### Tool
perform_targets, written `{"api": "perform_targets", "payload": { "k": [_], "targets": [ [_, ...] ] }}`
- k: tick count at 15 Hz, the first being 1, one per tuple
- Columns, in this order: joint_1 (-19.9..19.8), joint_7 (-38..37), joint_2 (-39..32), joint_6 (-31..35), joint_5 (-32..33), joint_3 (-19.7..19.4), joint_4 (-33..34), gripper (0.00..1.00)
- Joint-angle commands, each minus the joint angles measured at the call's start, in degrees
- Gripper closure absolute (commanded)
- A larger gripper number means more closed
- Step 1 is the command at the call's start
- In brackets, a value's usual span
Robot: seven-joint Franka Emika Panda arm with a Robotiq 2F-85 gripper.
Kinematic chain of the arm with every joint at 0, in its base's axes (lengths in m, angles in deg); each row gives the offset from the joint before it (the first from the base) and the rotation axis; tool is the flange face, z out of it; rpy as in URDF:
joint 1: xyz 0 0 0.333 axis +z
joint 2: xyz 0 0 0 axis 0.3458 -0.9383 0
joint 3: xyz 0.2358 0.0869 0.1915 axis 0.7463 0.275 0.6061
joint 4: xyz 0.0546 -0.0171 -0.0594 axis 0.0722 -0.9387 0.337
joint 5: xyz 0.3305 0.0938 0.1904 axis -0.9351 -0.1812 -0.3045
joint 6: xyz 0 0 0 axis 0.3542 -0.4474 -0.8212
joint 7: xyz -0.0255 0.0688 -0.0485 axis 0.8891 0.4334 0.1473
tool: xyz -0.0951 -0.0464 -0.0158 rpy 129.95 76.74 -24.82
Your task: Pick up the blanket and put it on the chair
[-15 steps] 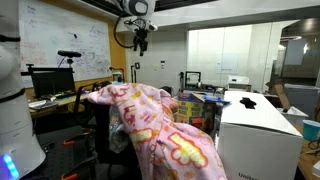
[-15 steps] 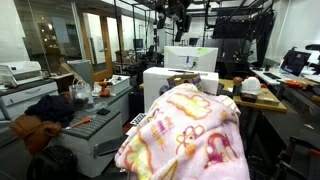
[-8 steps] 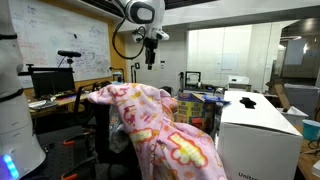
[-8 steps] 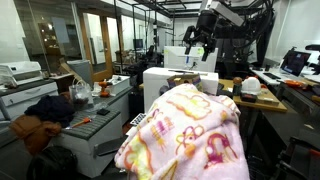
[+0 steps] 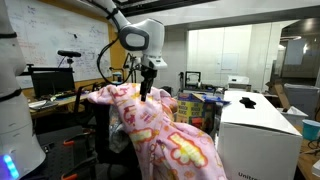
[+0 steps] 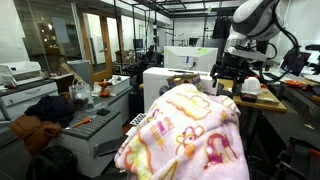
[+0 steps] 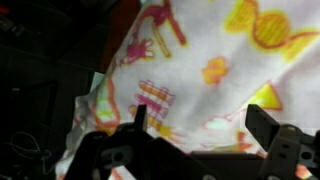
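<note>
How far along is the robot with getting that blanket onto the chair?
Done: the blanket already looks draped over the black chair. In hand: nothing; the open gripper hangs just above the fabric. Left: gripping it and any re-laying.

Little is legible: writing on the whiteboard [image 5: 60, 40] blurs, and print on the white box [image 5: 255, 130] reads only in part, 'Unitr…'.
</note>
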Motion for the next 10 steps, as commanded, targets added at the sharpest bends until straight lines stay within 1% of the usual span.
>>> {"api": "perform_targets", "payload": {
  "k": [1, 3, 5, 10],
  "targets": [
    [-1.5, -7.7, 0.9, 5.9, 0.7, -1.1, -7.3, 0.00],
    [-2.3, -12.2, -0.3, 8.7, 0.7, -1.8, -9.3, 0.00],
    [-2.6, -17.5, -2.0, 10.8, 0.8, -2.3, -9.7, 0.00],
    [-2.6, -31.3, -8.1, 13.5, 0.6, -3.6, -8.1, 0.00]
  ]
}}
